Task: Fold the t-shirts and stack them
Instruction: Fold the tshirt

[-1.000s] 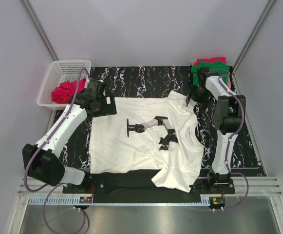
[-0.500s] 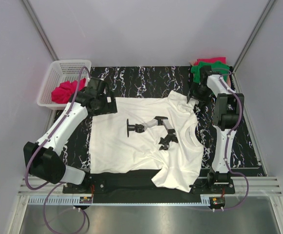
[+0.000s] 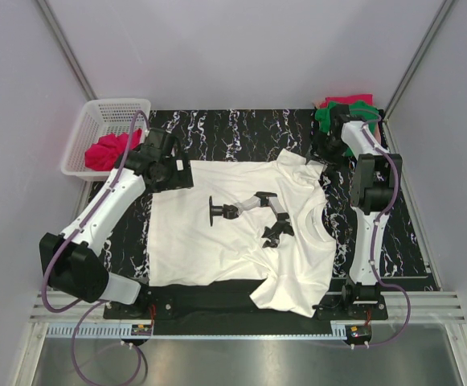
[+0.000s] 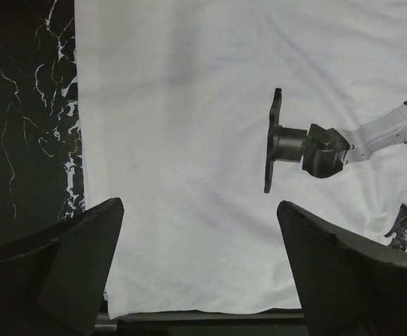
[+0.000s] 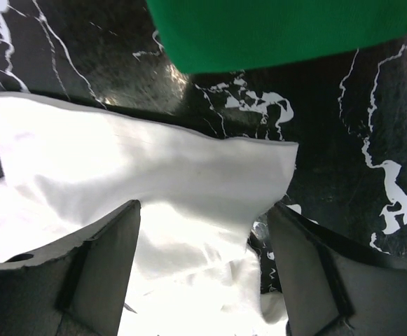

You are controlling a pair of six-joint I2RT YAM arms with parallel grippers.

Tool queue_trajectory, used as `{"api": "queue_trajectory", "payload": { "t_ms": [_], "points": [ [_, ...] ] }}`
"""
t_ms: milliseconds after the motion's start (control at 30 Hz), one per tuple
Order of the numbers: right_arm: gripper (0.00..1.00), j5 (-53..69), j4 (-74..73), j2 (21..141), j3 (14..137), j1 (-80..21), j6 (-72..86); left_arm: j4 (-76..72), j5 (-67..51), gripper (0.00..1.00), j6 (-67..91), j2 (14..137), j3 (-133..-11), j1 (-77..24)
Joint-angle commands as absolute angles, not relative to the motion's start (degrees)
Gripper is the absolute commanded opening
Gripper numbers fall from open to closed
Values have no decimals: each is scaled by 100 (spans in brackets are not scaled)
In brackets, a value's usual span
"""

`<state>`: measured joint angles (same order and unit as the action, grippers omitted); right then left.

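Note:
A white t-shirt (image 3: 233, 237) with a printed robot arm (image 3: 253, 211) lies spread flat on the black marbled table (image 3: 241, 129). My left gripper (image 3: 178, 174) hovers open over its far left corner; in the left wrist view the white t-shirt (image 4: 189, 126) fills the gap between the fingers (image 4: 70, 266), with its edge near the bottom. My right gripper (image 3: 321, 158) is open above the far sleeve (image 5: 189, 175), fingers (image 5: 322, 273) either side of the cloth. A folded green t-shirt (image 3: 342, 119) lies on a pinkish-red one (image 3: 347, 100) at the far right corner.
A white basket (image 3: 96, 112) at the far left holds crumpled red cloth (image 3: 108, 149). The green t-shirt (image 5: 280, 31) lies just beyond the sleeve in the right wrist view. Grey walls close in both sides. The near sleeve (image 3: 293, 293) lies spread out near the front edge.
My right gripper has shifted slightly toward the far side over the sleeve. The left arm has barely moved. Both grippers stay open.

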<state>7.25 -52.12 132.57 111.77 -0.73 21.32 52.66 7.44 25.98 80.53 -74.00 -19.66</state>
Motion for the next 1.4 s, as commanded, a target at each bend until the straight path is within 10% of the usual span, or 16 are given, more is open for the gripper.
{"api": "queue_trajectory", "payload": {
  "t_ms": [0,967,1367],
  "points": [
    [79,914,-5106,13359,11557,-70,2250,5168,703,99,2619,8112,-7462,-1934],
    [78,624,-5185,13957,12428,-88,2092,4992,756,99,2698,8587,-7875,-1934],
    [78,290,-4826,12842,10504,-114,2355,4896,677,99,2751,8613,-7857,-1934]
  ]
}}
